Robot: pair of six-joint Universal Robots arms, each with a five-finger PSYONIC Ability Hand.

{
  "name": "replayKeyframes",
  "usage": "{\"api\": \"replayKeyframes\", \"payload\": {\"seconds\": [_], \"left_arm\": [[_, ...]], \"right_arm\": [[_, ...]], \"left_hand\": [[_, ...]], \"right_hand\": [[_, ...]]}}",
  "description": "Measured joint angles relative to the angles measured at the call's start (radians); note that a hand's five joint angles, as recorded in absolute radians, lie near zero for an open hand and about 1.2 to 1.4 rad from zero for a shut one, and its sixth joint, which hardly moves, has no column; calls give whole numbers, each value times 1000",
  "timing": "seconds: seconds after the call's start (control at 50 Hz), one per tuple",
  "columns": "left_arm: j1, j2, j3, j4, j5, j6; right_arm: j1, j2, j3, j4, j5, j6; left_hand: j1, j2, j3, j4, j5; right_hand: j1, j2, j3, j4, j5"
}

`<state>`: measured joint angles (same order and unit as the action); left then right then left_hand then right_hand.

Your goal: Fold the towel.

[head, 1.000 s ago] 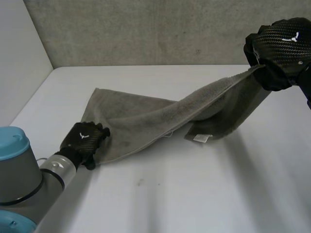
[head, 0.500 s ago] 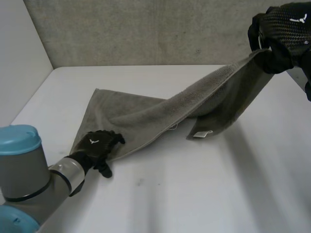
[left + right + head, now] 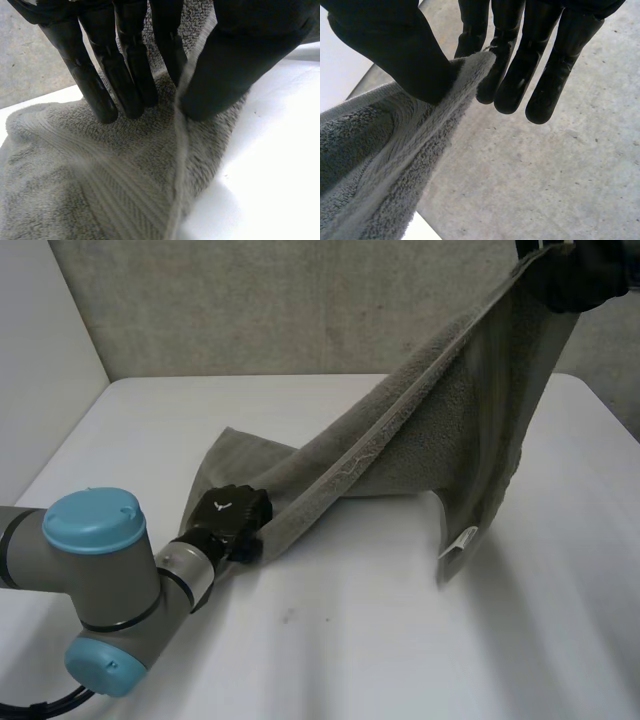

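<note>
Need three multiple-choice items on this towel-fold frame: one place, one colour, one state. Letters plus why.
1. Where is the towel's white label?
A) on the corner hanging over the table
B) tucked under a fold
C) lying flat on the table

2. What colour is the towel?
A) red
B) grey
C) blue

3. The right hand is:
A) open, flat on the table
B) shut, empty
C) pinching a towel corner

Answers:
1 A, the label sits on the corner dangling below the raised end.
2 B, the pile is grey in every view.
3 C, the right wrist view shows the corner clamped between thumb and fingers.
</note>
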<state>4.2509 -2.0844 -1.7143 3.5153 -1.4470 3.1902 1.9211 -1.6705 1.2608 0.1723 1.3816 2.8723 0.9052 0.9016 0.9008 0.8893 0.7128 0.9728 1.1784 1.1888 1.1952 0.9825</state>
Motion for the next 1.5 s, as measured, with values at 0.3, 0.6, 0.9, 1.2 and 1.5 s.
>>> {"api": "replayKeyframes", "payload": {"seconds": [0.3, 0.6, 0.9, 1.2, 1.5], "left_arm": [[161, 264, -53, -8, -76, 83], [307, 694, -31, -281, 79, 534], [302, 405, -94, -654, 127, 758], [211, 80, 520, -209, 84, 724], [208, 152, 670, 227, 33, 324]], "right_arm": [[-16, 52, 77, 31, -9, -107], [-22, 122, 202, 235, 0, -452], [-6, 355, 315, 400, 41, -720], [32, 580, -359, -6, 188, -535], [26, 419, -220, -546, 189, -482]], "left_hand": [[266, 315, 314, 326, 315], [267, 316, 315, 328, 315], [271, 316, 315, 328, 317], [271, 316, 316, 329, 319], [290, 316, 316, 329, 325]], "right_hand": [[0, 0, 0, 0, 0], [0, 0, 0, 0, 1], [0, 0, 0, 0, 3], [0, 0, 0, 0, 3], [0, 0, 1, 0, 5]]}}
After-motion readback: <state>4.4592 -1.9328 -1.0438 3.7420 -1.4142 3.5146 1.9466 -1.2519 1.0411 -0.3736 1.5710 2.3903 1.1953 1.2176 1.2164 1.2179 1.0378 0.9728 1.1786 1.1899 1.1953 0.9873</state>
